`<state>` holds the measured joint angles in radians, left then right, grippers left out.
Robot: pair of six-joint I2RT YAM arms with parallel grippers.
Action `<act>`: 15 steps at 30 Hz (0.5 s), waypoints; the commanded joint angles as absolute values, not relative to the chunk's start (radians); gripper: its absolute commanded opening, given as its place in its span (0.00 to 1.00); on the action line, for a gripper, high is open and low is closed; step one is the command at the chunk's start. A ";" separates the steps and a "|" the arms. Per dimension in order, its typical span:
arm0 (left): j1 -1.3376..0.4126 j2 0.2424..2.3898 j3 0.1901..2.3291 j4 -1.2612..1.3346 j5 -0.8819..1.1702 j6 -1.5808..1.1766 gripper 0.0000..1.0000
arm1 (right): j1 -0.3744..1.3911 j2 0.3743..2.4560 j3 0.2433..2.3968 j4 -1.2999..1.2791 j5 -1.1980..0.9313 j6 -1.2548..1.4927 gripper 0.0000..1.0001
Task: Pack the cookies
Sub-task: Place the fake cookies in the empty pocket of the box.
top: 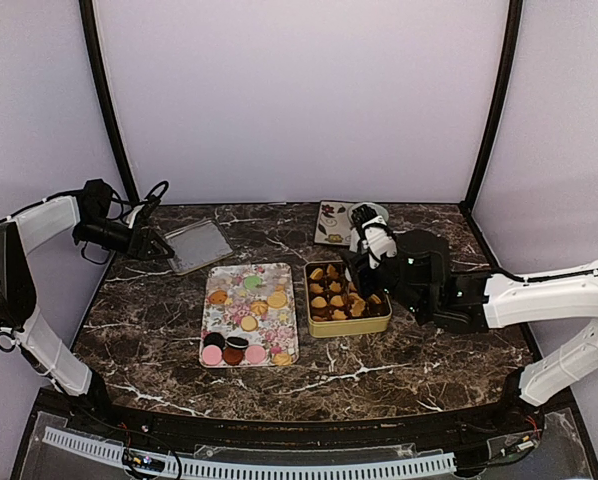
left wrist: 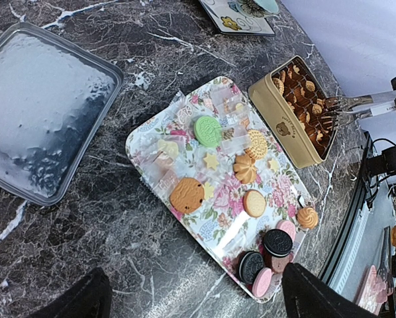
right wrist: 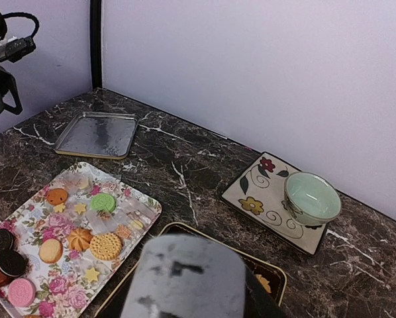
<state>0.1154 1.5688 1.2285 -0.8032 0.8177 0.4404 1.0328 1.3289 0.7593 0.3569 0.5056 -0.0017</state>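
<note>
you have the dark marble table (top: 159, 350) with a flowery tray (top: 279, 270) at its middle, its long axis running away from the arm bases. a gold tin (top: 349, 328) lies just beside the tray's right edge, set the same way. a silvery lid (top: 199, 245) sits well off at the far left, and a patterned square plate (right wrist: 251, 192) carrying a pale green bowl (right wrist: 310, 197) is behind the tin. your left gripper (top: 159, 245) hovers near the lid with its fingers (left wrist: 85, 298) spread wide and nothing between them. your right gripper (top: 357, 275) is high over the tin's far half; its own camera is blocked by a blurred grey shape, so i cannot tell whether its jaws are parted or holding anything. the cookies (left wrist: 187, 194) are split: golden ones already fill much of the tin, while green, tan, pink and dark discs lie loose on the tray. those loose ones sit directly to the left of your right gripper, a short sideways reach across the tin wall. so the right arm looks better placed for the next pick.
</note>
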 commanded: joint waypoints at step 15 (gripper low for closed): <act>0.123 1.546 1.253 -0.833 0.818 0.451 0.92 | 1.029 1.324 0.878 0.391 0.423 -0.006 0.39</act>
<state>0.1154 1.5688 1.2289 -0.8047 0.8177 0.4408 1.0328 1.2888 0.7898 0.3344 0.4870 -0.0093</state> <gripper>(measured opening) 0.916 0.390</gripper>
